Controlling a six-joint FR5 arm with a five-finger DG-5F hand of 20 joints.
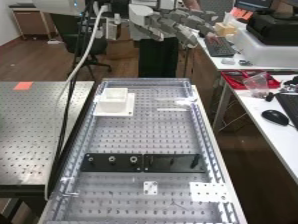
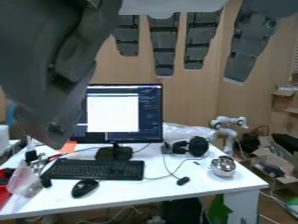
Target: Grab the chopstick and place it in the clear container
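High view: showed segmented grey hand [image 1: 174,25] at twelve o'clock, straight-fingered, open and empty; on perforated grey benchtop [image 1: 146,134], showed slender, straight, whitish chopstick [image 1: 171,109] at three o'clock from smooth, square-walled white container [image 1: 114,104].

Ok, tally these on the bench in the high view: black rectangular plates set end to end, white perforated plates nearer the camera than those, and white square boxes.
Black rectangular plates: 2
White perforated plates nearer the camera: 2
White square boxes: 1
Total: 5
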